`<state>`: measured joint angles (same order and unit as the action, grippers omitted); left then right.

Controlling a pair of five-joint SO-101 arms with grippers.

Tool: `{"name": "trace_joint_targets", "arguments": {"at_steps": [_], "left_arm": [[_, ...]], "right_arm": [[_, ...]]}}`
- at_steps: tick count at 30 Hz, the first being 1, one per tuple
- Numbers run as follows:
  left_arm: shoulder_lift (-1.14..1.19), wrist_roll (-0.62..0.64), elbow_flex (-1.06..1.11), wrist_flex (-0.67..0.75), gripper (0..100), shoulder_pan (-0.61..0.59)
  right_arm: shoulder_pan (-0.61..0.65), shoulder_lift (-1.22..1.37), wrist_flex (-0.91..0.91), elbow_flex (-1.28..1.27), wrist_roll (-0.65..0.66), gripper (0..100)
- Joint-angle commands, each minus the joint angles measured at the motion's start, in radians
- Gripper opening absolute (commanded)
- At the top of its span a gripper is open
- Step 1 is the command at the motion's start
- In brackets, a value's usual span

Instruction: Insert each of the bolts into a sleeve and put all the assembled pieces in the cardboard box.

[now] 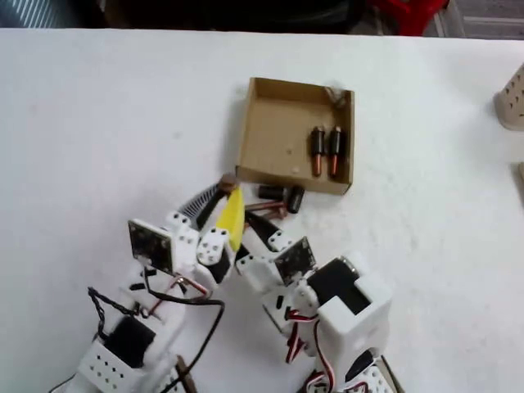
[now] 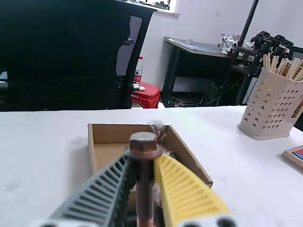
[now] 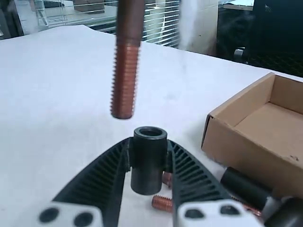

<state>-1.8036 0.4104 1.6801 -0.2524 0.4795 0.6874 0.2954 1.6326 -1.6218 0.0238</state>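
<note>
One bolt (image 3: 125,71) hangs upright, head up and threaded end down, just above the open top of a black sleeve (image 3: 149,161). The two are apart, and the bolt's tip sits a little to one side of the bore. The left gripper (image 2: 143,158) pinches the bolt's shank just under the hexagonal head, between a grey ribbed finger and a yellow one. The right gripper (image 3: 149,145) pinches the sleeve between two black ribbed fingers and holds it upright, bore facing up; whether its base touches the table cannot be told.

Both grippers meet just outside the corner of the cardboard box (image 1: 274,131) that lies nearest the arms. Inside the box, two assembled pieces (image 1: 318,151) lie side by side near the wall on the robot's right, copper ends pointing toward the arms. On the table (image 1: 98,123), just outside the box's near wall, two loose sleeves (image 1: 282,196) lie on their sides, and a loose bolt (image 3: 161,203) shows its threaded end beside the held sleeve's base.

Farther off, a beige perforated holder (image 2: 274,104) filled with wooden sticks stands on the table, well apart from the box. A black chair (image 2: 71,52) stands beyond the table's far edge.
</note>
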Motion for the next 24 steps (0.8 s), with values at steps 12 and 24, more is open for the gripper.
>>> {"name": "trace_joint_targets", "arguments": {"at_steps": [12,24], "left_arm": [[-0.018,0.002,0.014,0.101,2,-0.076],[0.200,0.000,-0.049,0.255,2,-0.082]], "right_arm": [[0.010,-0.005,0.028,-0.006,0.003,1.7],[0.010,-0.005,0.028,-0.006,0.003,1.7]]}}
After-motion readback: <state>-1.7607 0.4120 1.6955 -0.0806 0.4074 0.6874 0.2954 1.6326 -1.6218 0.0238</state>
